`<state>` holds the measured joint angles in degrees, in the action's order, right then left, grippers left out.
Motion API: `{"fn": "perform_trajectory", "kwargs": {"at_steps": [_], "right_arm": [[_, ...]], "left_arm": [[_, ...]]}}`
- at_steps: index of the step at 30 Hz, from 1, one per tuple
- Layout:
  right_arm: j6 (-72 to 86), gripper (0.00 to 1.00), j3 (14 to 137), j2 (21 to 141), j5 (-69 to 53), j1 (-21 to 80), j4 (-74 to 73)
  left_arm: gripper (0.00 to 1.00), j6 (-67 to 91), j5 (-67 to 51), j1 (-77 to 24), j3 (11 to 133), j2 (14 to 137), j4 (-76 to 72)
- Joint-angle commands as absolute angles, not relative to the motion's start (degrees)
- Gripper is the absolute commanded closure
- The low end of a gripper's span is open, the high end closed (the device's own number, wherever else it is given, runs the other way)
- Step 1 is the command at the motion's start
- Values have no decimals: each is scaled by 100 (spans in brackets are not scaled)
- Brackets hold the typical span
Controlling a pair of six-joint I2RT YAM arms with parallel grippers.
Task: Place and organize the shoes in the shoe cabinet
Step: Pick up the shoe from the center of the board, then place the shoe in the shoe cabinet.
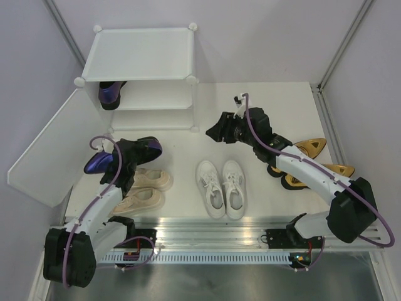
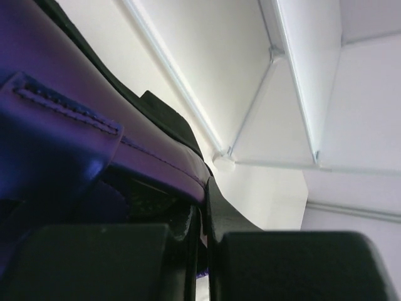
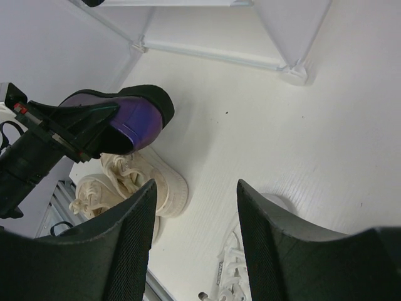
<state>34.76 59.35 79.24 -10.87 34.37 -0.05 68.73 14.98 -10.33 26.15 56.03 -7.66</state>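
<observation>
Left gripper (image 1: 127, 155) is clenched on a purple loafer (image 1: 95, 164), fingers pinching the shoe's side edge. In the left wrist view the two black fingers (image 2: 94, 263) sit tight together with the purple leather (image 2: 62, 125) wedged between them. The shoe is tilted and looks lifted off the table (image 1: 188, 147), just in front of the cabinet's open door (image 1: 47, 150), with its heel end over the back of the beige sneakers (image 1: 145, 189). The right wrist view shows the same loafer (image 3: 135, 116) hanging above the beige pair (image 3: 141, 182).

The other purple loafer (image 1: 111, 93) is already in the cabinet (image 1: 138, 53), at the left side under the top panel. It seems to sit on the inner shelf (image 1: 156, 99). The lower compartment shows no shoes from here.

Right gripper (image 1: 219, 133) is released, fingers (image 3: 125, 251) spread apart with nothing between them. It hovers over bare table near the cabinet's front right bottom corner (image 3: 294, 74).

White sneakers (image 1: 221, 188) stand side by side mid table, toes toward the cabinet, near the arm bases. The beige sneakers lie left of them, close together. Gold heels (image 1: 311, 146) are at the right side of the table, partly hidden under the right arm. Their exact pose is hard to tell.
</observation>
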Motion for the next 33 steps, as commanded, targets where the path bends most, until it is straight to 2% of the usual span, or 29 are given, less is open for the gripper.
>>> {"fn": "perform_trajectory", "kwargs": {"at_steps": [1,7,16,28,33], "right_arm": [[3331,41,5915,7621,-1099,3401,185],[3287,35,5819,7489,-1248,3393,185],[3287,34,5441,7392,-1511,3393,368],[3735,33,4764,7436,-2328,3393,1458],[4148,29,4509,7663,-3101,3454,2915]], "left_arm": [[98,6171,881,-1037,3120,5318,-721],[98,5522,-356,-1046,3172,4878,-406],[98,4371,-2177,-1160,3752,4667,948],[98,2734,-2760,-1547,4965,5000,2645],[98,2418,-2847,-1679,5325,5290,2873]]}}
